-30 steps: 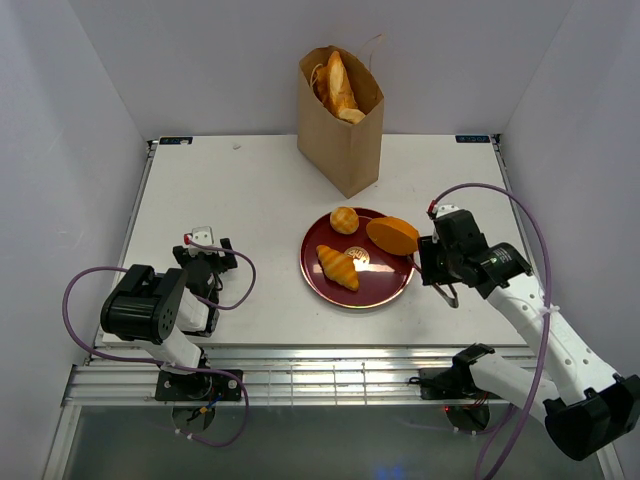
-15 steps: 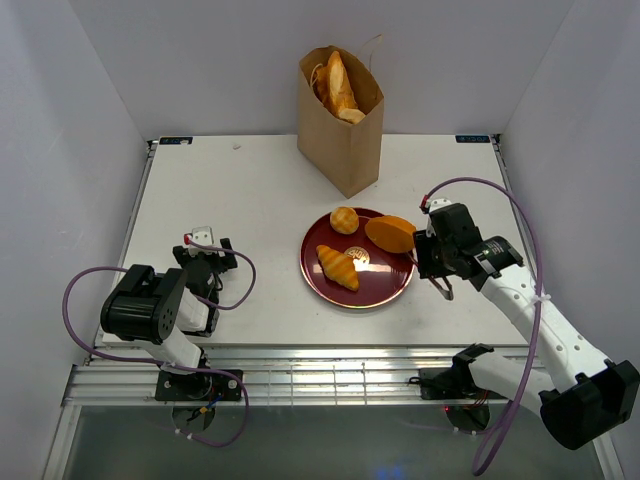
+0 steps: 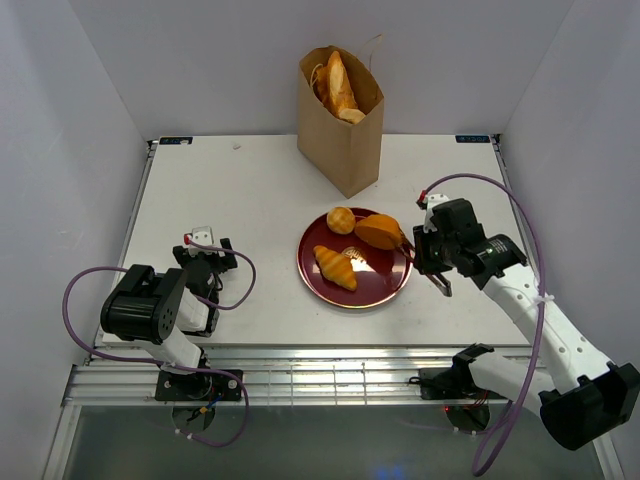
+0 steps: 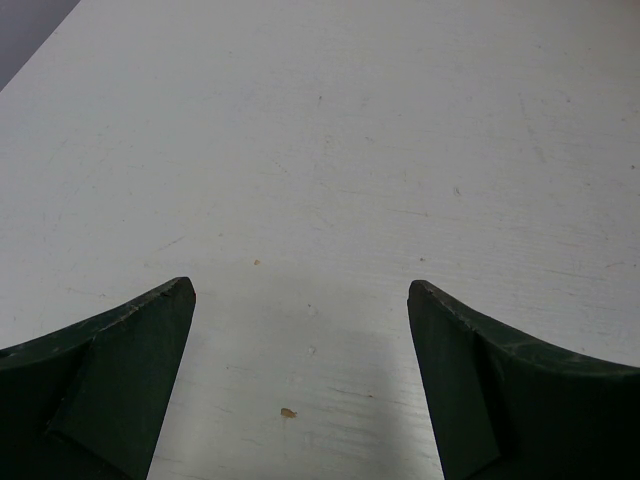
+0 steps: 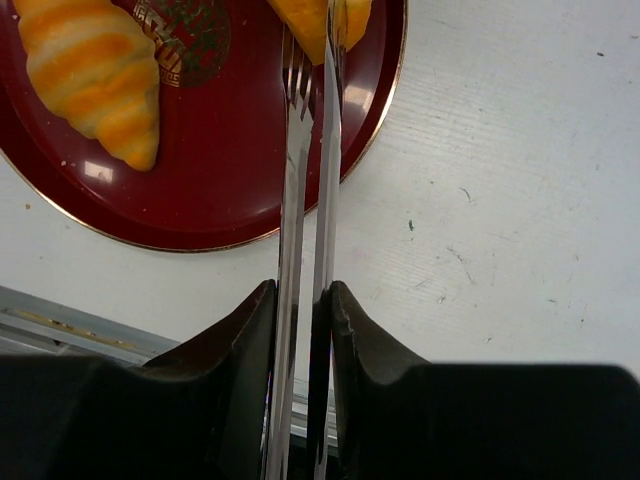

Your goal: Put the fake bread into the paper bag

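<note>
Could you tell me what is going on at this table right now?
The right gripper is clamped on a pair of metal tongs, and their tips appear to pinch the edge of the oval loaf on the dark red plate. A croissant and a round bun also lie on the plate. The paper bag at the back already holds bread. The left gripper rests open over the table.

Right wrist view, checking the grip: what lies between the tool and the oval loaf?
In the right wrist view, metal tongs held in the right tool span that stretch, tips at the loaf.
</note>
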